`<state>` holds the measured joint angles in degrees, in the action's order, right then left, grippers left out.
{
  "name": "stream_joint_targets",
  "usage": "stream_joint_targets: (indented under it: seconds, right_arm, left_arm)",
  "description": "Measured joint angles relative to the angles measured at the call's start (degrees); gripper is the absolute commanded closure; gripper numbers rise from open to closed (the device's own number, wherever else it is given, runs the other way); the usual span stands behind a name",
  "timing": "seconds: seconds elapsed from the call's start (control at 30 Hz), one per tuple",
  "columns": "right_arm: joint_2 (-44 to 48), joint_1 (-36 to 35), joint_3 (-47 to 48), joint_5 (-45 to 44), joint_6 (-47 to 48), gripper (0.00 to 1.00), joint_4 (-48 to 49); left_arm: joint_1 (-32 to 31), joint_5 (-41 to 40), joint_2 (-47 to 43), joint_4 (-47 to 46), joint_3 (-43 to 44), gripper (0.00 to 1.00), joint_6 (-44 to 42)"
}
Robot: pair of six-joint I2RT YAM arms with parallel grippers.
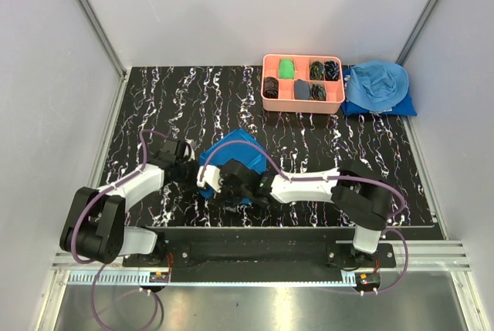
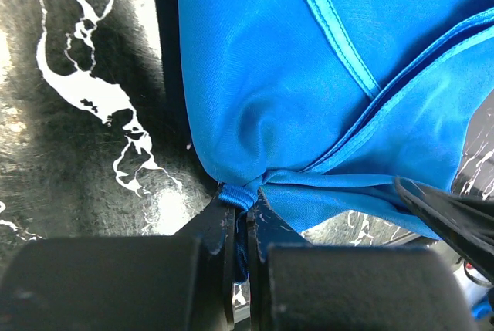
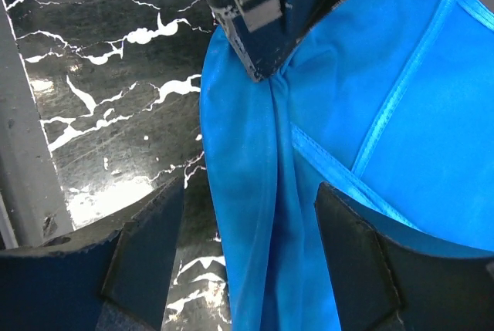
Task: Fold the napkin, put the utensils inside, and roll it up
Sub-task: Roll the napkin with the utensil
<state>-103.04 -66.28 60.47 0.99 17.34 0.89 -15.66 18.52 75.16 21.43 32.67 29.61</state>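
The royal-blue napkin (image 1: 238,155) lies bunched and folded near the table's front middle. My left gripper (image 1: 199,173) is shut on the napkin's hemmed edge (image 2: 236,195) at its left side. My right gripper (image 1: 228,183) is open, its fingers (image 3: 147,246) astride a ridge of the napkin (image 3: 262,215), not closed on it. The left gripper's fingertips (image 3: 255,7) show at the top of the right wrist view, pinching the cloth. The fork and spoon are hidden or out of view.
A salmon-pink tray (image 1: 302,104) with compartments of small items stands at the back right. A paler sky-blue heap of cloth (image 1: 377,88) lies right of it. The black marbled table (image 1: 154,107) has walls at left, right and back.
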Motion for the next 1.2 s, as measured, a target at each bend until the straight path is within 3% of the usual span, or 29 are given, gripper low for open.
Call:
stream_joint_targets:
  seconds: [0.27,0.53,0.7,0.8,0.87,0.93,0.97,1.2]
  right_arm:
    - [-2.29,0.0,1.46,0.68,1.4,0.23,0.5]
    - [-5.92,0.04,2.36,1.53,1.51,0.29,1.16]
    - [-7.52,0.85,4.13,2.12,0.66,0.54,0.92]
    - [-8.5,1.99,5.64,3.41,-0.13,0.64,-0.44]
    - [-8.87,2.75,6.45,4.81,-0.81,0.67,-1.66]
    - [-9.05,3.21,6.95,6.03,-1.4,0.71,-2.6]
    - [-9.11,3.34,7.19,6.45,-1.64,0.72,-3.02]
    - [-10.12,4.5,9.51,12.74,-5.09,0.75,-6.62]
  left_arm:
    - [0.24,1.51,1.09,0.9,0.61,1.0,-0.83]
    - [0.46,2.45,1.31,1.38,0.74,1.0,-1.36]
    - [0.66,2.75,1.55,1.42,0.76,1.0,-1.75]
    - [0.72,2.82,1.53,1.53,0.76,1.0,-1.81]
    - [0.72,2.99,1.49,1.62,0.76,0.85,-1.79]
    - [0.72,3.15,1.31,1.62,0.76,0.78,-1.9]
    - [0.72,3.15,1.07,1.66,0.76,0.68,-1.9]
    - [0.9,2.1,-4.83,1.53,0.48,0.46,-0.85]
